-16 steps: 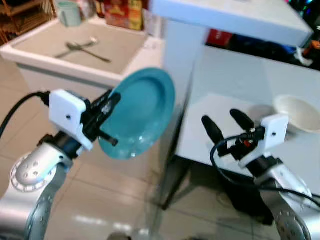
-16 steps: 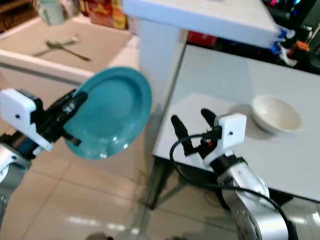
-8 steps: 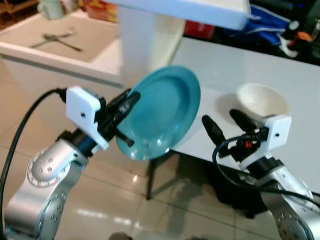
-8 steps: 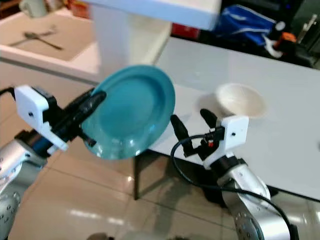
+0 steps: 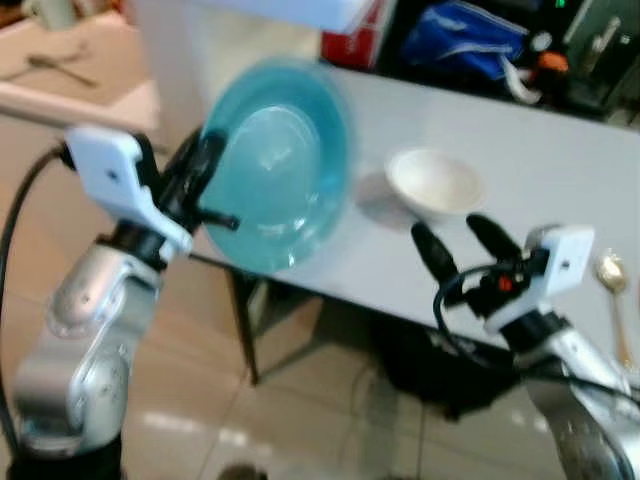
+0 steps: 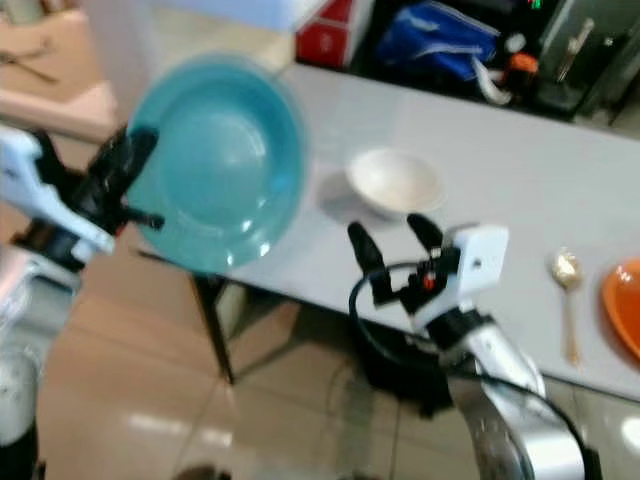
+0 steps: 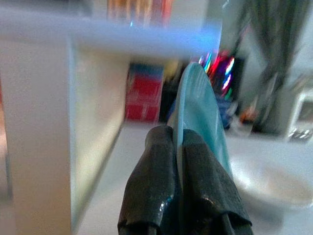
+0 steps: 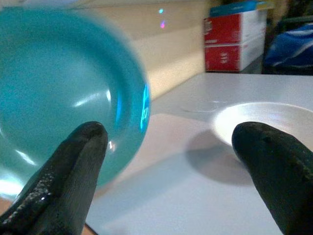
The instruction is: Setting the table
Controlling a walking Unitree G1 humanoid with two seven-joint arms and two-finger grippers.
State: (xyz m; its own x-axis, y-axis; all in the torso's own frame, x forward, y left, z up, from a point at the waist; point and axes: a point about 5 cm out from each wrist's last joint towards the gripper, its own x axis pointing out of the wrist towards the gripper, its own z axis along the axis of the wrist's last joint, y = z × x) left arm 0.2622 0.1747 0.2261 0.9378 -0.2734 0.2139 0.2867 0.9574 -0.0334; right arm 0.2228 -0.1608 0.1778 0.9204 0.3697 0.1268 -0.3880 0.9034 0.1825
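Left eye view: my left end effector (image 5: 205, 185) clamps the rim of a teal plate (image 5: 275, 160), held tilted on edge above the near corner of the white table (image 5: 560, 170). A white bowl (image 5: 433, 183) sits just beside it; a gold spoon (image 5: 612, 285) lies further right. My right end effector (image 5: 463, 245) hovers empty at the table's edge, fingers apart.

Right eye view: an orange plate (image 6: 625, 305) lies beyond the spoon.

Left wrist view: both fingers (image 7: 195, 181) pinch the plate's edge.

Right wrist view: fingers (image 8: 73, 171) spread wide, touching nothing.

Handling, as judged: plate rigid, glazed, slippery, breakable; rim grip suits.
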